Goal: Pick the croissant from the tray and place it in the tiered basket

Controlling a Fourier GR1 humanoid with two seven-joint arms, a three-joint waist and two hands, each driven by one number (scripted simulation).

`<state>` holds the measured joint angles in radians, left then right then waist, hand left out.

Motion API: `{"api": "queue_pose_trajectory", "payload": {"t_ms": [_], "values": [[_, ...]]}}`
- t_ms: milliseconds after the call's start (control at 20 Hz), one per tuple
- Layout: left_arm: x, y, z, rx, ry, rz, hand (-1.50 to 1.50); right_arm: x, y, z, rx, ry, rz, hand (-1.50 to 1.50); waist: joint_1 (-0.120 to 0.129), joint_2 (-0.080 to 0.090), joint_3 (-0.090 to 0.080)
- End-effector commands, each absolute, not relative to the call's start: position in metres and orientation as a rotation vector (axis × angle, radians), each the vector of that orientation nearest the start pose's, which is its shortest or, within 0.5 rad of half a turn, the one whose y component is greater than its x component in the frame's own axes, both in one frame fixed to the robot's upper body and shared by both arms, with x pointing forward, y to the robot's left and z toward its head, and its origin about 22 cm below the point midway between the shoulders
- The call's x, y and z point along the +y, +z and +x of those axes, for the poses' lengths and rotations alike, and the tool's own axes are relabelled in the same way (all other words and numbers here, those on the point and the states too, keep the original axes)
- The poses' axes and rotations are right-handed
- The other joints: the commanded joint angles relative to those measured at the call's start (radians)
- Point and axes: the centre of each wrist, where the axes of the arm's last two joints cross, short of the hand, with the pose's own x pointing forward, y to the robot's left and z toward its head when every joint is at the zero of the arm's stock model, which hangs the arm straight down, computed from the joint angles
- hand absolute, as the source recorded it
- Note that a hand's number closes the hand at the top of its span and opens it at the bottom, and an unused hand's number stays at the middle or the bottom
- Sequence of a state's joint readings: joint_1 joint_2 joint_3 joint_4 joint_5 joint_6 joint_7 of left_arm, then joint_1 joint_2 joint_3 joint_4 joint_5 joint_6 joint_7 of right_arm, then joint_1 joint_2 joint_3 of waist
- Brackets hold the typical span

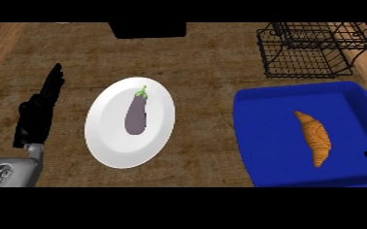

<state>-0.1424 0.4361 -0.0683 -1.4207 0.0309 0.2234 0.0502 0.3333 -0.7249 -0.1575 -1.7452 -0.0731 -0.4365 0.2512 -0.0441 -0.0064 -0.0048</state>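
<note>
Wooden counter (208,82); croissant (314,137) in blue tray (247,126); left robot hand (39,109) resting, fingers straight.

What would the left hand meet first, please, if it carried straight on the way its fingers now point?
Probably nothing: the left hand points up the bare counter, left of the plate, as far as this view shows.

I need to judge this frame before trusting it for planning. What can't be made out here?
- Right hand: absent from the head view.
- Tiered basket: top and right side cut by the view's edges, so its tiers can't be told apart.
- Blue tray: right and lower edges run out of view.
- Dark object at the counter's back: cut off, unidentifiable.
</note>
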Motion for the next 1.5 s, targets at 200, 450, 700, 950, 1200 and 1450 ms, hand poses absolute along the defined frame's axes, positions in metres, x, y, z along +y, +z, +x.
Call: {"api": "queue_pose_trajectory", "payload": {"t_ms": [200, 450, 700, 950, 1200, 1450], "values": [[0.307, 0.038, 0.281, -1.538, -0.235, 0.438, 0.00, -0.383, 0.161, 0.175, -0.942, 0.368, -0.950, -1.50, 0.045, 0.008, 0.000], [0.308, 0.037, 0.273, -1.538, -0.246, 0.440, 0.00, -0.356, 0.176, 0.192, -0.844, 0.322, -0.968, -1.50, 0.056, 0.008, 0.004], [0.317, 0.046, 0.280, -1.557, -0.265, 0.426, 0.00, -0.339, 0.147, 0.225, -0.723, 0.305, -0.935, -1.50, 0.082, 0.015, 0.004], [0.284, 0.037, 0.276, -1.527, -0.242, 0.413, 0.00, -0.322, 0.148, 0.226, -0.635, 0.341, -0.884, -1.50, 0.058, 0.007, 0.004], [0.289, 0.051, 0.280, -1.539, -0.235, 0.418, 0.00, -0.338, 0.135, 0.229, -0.549, 0.392, -0.901, -1.50, 0.045, 0.005, 0.005], [0.305, 0.019, 0.274, -1.538, -0.236, 0.437, 0.00, -0.319, 0.110, 0.239, -0.541, 0.400, -0.881, -1.50, 0.050, 0.008, 0.004]]}}
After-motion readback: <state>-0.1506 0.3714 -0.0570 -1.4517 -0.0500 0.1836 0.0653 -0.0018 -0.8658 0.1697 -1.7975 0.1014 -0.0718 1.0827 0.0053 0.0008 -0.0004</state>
